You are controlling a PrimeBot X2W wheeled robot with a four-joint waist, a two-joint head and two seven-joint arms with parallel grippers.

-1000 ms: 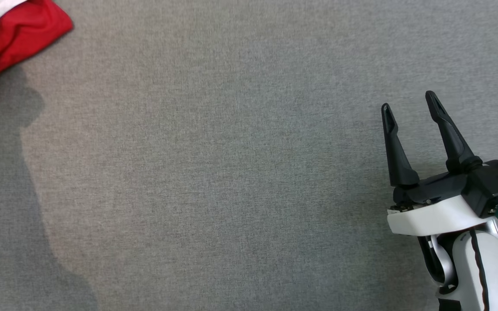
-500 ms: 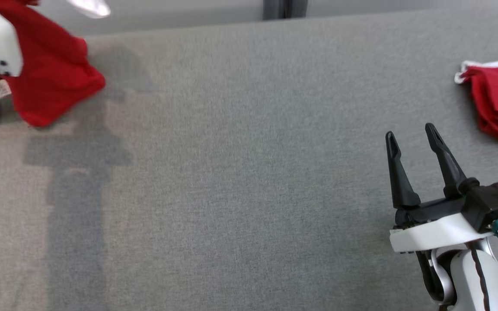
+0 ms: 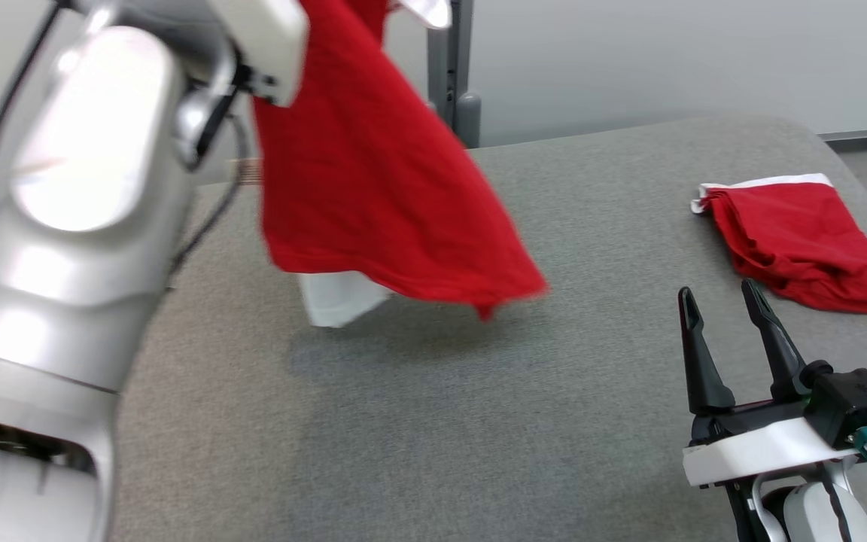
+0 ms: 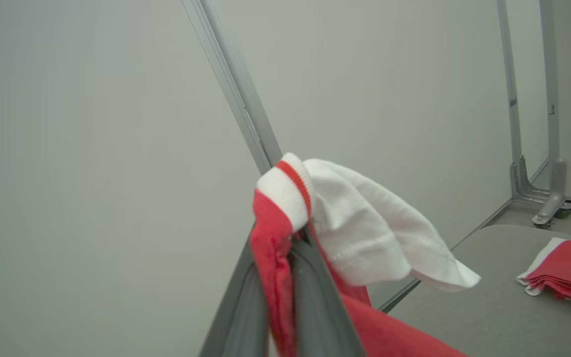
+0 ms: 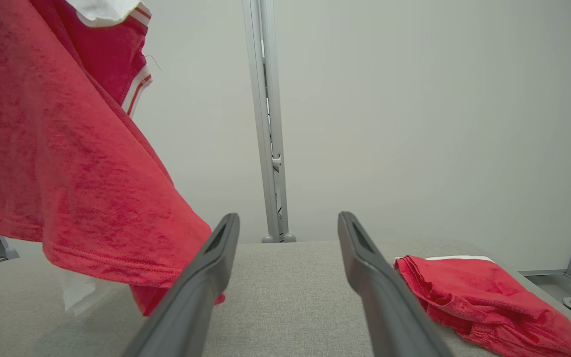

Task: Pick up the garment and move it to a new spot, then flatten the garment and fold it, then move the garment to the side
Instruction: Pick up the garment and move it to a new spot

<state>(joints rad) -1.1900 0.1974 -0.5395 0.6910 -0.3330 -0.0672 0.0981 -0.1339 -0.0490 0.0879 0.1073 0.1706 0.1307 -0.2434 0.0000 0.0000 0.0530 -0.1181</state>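
Left end effector (image 4: 288,253), clamped on red garment (image 3: 373,188), has raised it; right end effector (image 3: 718,292) open-jawed.

A red garment (image 3: 381,188), blurred, hangs from the raised left arm (image 3: 87,196) over the far left of the grey worktop (image 3: 479,421), a white part showing below its hem. The right gripper (image 3: 718,290) is near right, fingers apart, empty. A second garment (image 3: 798,245), red, lies folded far right.
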